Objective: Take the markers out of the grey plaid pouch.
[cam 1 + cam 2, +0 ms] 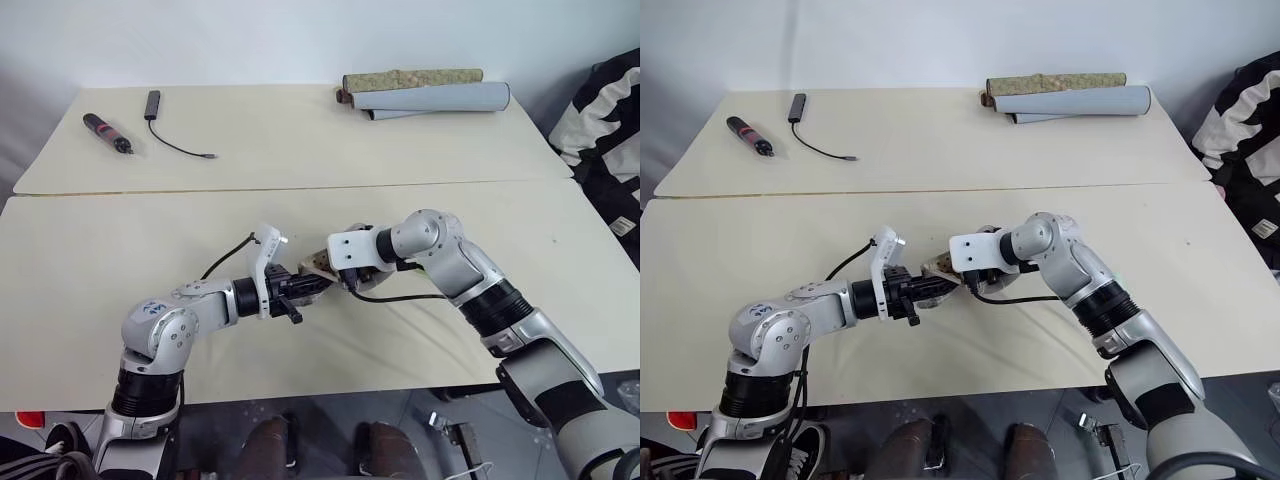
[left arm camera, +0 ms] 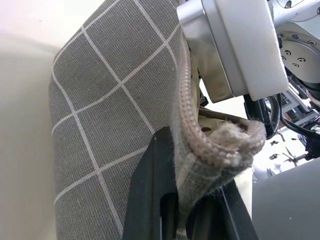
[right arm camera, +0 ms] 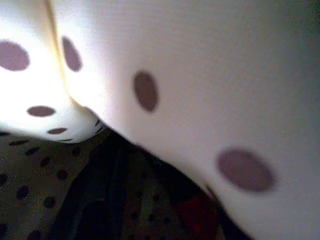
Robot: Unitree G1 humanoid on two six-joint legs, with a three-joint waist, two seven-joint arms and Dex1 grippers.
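Two pale cream tables (image 1: 120, 250) stood pushed together in front of me, a thin seam running across where they met, with a plain white wall behind them. On the far table, toward my left, lay a thick black pen-like tool with a pink band (image 1: 107, 133) and beside it a small black stick trailing a thin cable (image 1: 175, 140). At the far right edge rested a rolled grey mat (image 1: 440, 98) with a rolled brownish mat (image 1: 412, 78) lying against it. A black-and-white patterned fabric (image 1: 600, 120) hung beyond the right end of the tables.

The grey plaid pouch (image 2: 105, 130) was held up just above the near table between my two wrists. My left gripper (image 1: 300, 290) had its black fingers (image 2: 150, 200) pressed together on the pouch's zip edge at one end, the fabric bunched there. My right gripper (image 1: 335, 272) was pushed into the pouch's mouth, so its own camera looked at spotted lining (image 3: 200, 90) with a dark stick with a red end (image 3: 200, 212) deep in the fold, most likely a marker. Those fingers were partly spread. My right wrist housing covered most of the opening. The pouch hung slackly; I could not tell which way its long axis pointed.
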